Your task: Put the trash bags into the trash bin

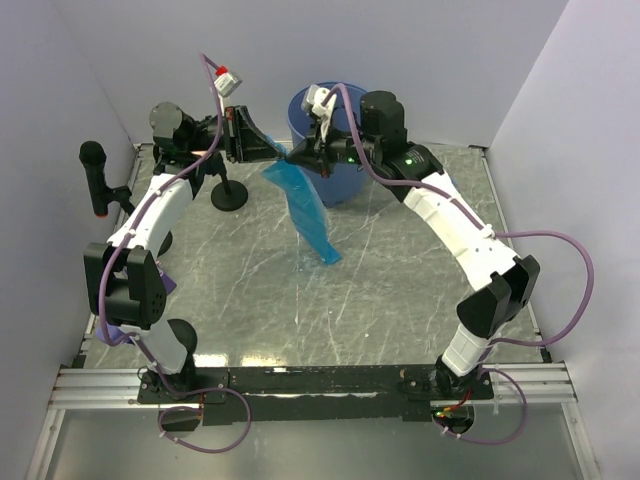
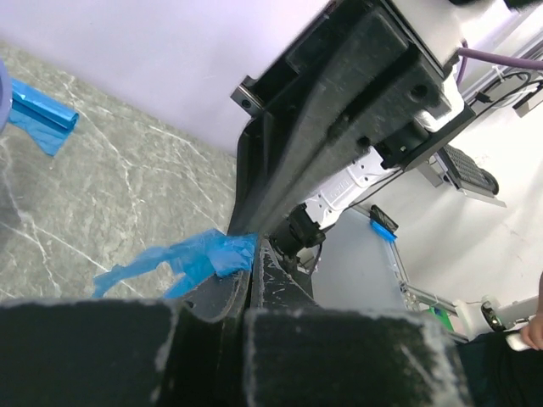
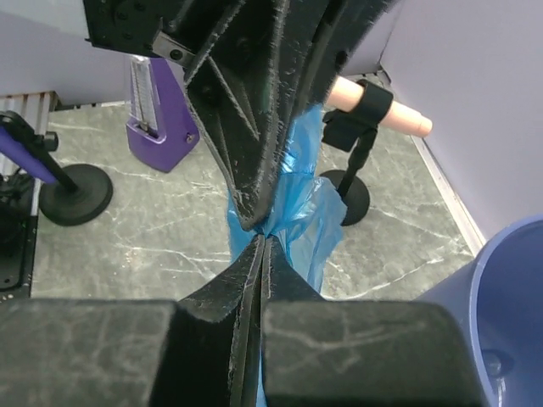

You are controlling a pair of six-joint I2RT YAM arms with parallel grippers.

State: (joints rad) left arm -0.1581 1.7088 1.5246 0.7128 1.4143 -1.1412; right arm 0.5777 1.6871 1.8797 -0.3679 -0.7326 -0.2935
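trash bag (image 1: 305, 215): one long strip of thin blue film. its top is bunched at the point where the two grippers meet. from there it hangs down and trails toward the arm bases, and its lower end rests on the table (image 1: 420, 290). all of it is outside the trash bin (image 1: 345, 185).

left gripper (image 1: 278, 155): clenched. in the left wrist view we see crumpled film (image 2: 204, 259) sticking out sideways from between its closed fingers, so it is gripping the bag's top.

right gripper (image 1: 300, 158): also clenched, tip to tip with the left one. in the right wrist view the film (image 3: 301, 212) bunches on both sides of the closed fingertips (image 3: 254, 280). we read this as a pinch on the same top end.

trash bin: just behind the right gripper and apart from the left one. its rim and inner wall (image 3: 509, 297) show to the lower right of the right fingers. the hanging film passes in front of its outer wall. we cannot tell whether the two touch.

beyond the grippers, on the table: a purple block (image 3: 157, 127) and a peach peg (image 3: 377, 106) clamped on a black round-base stand.
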